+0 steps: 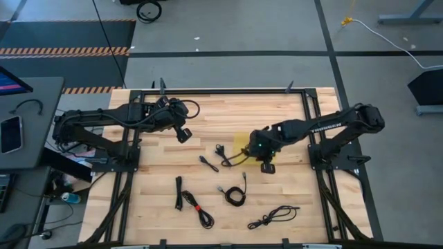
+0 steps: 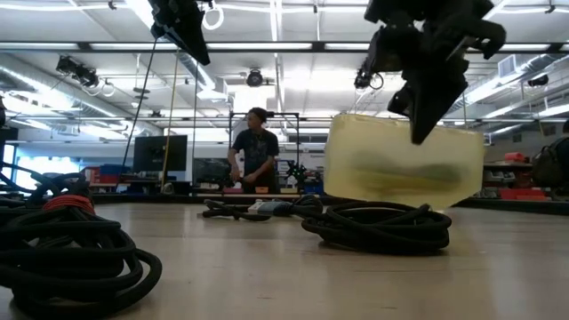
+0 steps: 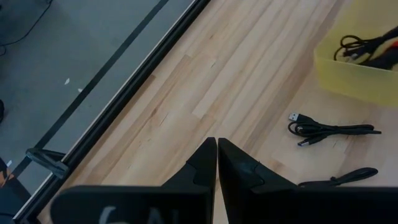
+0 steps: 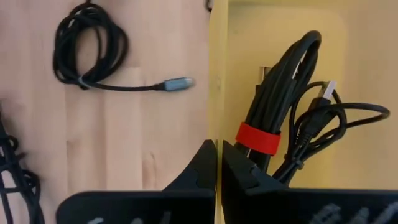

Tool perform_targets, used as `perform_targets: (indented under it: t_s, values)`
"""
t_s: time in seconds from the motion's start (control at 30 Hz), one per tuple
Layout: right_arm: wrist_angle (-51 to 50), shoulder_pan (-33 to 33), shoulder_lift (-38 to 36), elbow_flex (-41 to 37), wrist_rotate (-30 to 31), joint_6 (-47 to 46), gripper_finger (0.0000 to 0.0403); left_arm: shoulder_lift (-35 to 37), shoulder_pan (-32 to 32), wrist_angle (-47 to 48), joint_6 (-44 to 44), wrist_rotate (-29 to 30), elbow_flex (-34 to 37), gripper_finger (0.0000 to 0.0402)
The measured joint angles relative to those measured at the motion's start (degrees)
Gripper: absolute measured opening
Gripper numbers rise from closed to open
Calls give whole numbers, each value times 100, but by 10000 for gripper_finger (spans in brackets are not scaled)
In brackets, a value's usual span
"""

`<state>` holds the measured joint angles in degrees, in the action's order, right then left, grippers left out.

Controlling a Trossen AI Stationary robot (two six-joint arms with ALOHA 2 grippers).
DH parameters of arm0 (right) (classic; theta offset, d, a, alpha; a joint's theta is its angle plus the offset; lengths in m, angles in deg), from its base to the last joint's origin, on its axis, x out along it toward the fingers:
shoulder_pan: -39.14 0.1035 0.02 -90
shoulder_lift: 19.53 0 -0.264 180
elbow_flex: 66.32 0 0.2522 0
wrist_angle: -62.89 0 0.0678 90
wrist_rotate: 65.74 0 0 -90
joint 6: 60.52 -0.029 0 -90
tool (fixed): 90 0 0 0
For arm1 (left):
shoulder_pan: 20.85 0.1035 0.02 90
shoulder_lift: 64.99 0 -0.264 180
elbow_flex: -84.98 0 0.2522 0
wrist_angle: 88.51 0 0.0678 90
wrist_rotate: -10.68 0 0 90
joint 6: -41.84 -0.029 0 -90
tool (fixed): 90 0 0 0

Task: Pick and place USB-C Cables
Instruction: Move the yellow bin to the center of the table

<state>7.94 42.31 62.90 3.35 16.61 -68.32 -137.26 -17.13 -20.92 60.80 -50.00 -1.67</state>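
Several black USB-C cables lie on the wooden table: loose ones [image 1: 223, 151] [image 1: 208, 163] [image 1: 178, 192], one with a red tie [image 1: 201, 211], a coil [image 1: 235, 195] [image 4: 87, 46] and a spread one [image 1: 273, 216]. More cables, one bundle red-tied [image 4: 258, 138], lie inside the yellow bin [image 1: 241, 144] [image 2: 404, 164]. My right gripper [image 1: 266, 166] [image 4: 217, 155] hangs shut above the bin's near wall [image 4: 217, 74], close to it in the low view [image 2: 431, 98]. My left gripper [image 1: 183, 133] [image 3: 216, 149] is shut, raised over bare table left of the bin.
Black metal rails [image 1: 315, 138] frame the table on all sides. Bare wood lies between the left arm and the cables [image 3: 329, 130]. A person [image 2: 256, 151] stands in the room beyond the far edge. A desk with a phone [image 1: 10, 135] stands left of the table.
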Motion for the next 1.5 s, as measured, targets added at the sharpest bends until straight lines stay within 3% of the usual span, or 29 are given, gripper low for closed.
perform_targets:
  t_s: [0.33, 0.93, 1.23, 1.5]
  values:
    - [483, 265, 0, -720, -40, -517, 3, 1, 0, 0, 101, 0, 0, 23]
    - [1032, 287, 0, -910, -289, -473, 3, 2, 2, 0, 142, 0, 0, 23]
    - [1034, 286, 0, -912, 94, -554, 72, 1, 0, 0, 142, 0, 0, 23]
    - [1138, 226, 4, -639, 123, -864, 80, -1, 0, 0, 144, 0, 0, 23]
